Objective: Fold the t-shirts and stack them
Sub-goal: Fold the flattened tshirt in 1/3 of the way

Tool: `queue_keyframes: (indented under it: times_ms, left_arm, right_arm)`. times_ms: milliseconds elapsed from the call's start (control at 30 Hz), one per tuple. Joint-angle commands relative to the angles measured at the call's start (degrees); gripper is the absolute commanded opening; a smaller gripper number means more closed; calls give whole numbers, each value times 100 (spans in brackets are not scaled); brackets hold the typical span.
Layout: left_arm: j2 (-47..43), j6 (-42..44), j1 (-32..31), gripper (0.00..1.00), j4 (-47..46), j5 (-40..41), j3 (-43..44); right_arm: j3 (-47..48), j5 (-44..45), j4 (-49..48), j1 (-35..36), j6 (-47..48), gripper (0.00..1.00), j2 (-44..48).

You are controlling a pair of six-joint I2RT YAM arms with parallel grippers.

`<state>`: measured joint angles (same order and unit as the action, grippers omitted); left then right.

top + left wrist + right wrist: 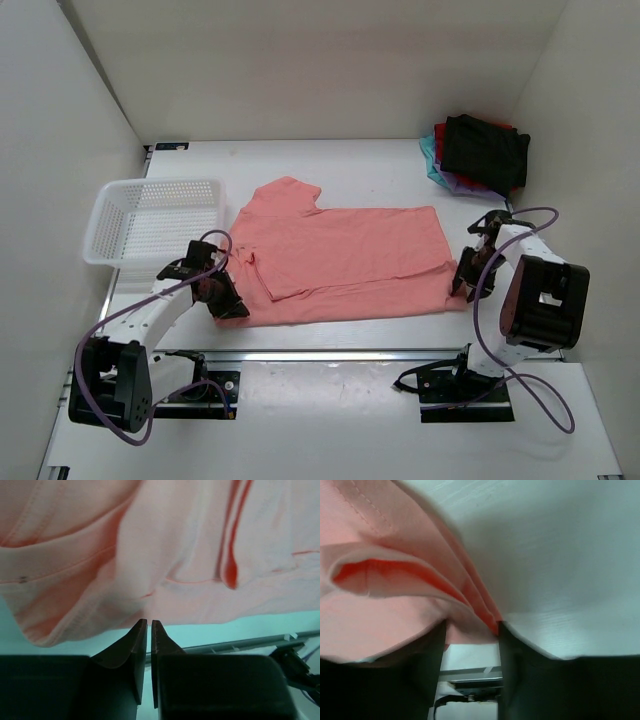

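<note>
The salmon-pink t-shirt (340,255) lies spread flat in the middle of the table, partly folded, with its collar toward the left. My left gripper (228,300) is at its near-left edge. In the left wrist view its jaws (149,622) are almost closed, with only a thin slit between them. Their tips touch the hem of the pink cloth (175,545), and no cloth shows between them. My right gripper (462,280) is at the shirt's near-right corner. In the right wrist view it (471,627) is open, with folded pink cloth (385,610) lying between the fingers.
A stack of folded shirts (480,150), black on top with red, teal and purple beneath, sits at the back right. A white mesh basket (150,220) stands at the left, close to my left arm. A metal rail (330,352) runs along the near edge.
</note>
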<state>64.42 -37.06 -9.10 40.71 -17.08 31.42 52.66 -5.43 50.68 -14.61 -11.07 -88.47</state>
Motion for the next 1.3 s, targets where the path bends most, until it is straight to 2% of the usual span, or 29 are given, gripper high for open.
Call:
queue_keyframes:
  times_ms: [0,33,67,133,267,533,867,967,1067,1100,1167,1267]
  left_arm:
    - [-79,120,101,19,-80,504,-136]
    - [-88,129,102,17,-115,591,-171]
    - [-123,137,137,15,-116,688,-163]
    - [-97,216,93,7,-177,776,-154]
    - [-70,129,137,0,-379,777,-242]
    - [176,-64,93,0,-511,908,-268]
    - [325,-21,110,0,-459,1137,74]
    - [395,14,32,0,-529,1093,320]
    - [466,163,-135,0,-712,884,619]
    - [466,216,-170,0,-757,847,672]
    - [492,313,-223,0,-923,489,865]
    - [562,401,-320,0,-1354,14,988]
  right_arm:
    - [51,-55,-84,64,43,27,-48]
    - [25,-63,-32,64,44,16,-48]
    - [42,-98,30,46,-26,0,4]
    - [34,-99,188,64,-44,0,154]
    - [86,121,644,81,-176,1,435]
    - [138,429,1339,-50,87,0,620]
    - [174,947,1762,-77,-26,0,453]
    - [445,1123,2033,-42,-97,0,313]
    - [849,1342,2131,28,-185,35,321]
    - [955,1369,2113,55,-185,41,330]
    - [1472,1570,2174,116,-211,48,286]
    - [1983,1450,1991,204,-176,48,128]
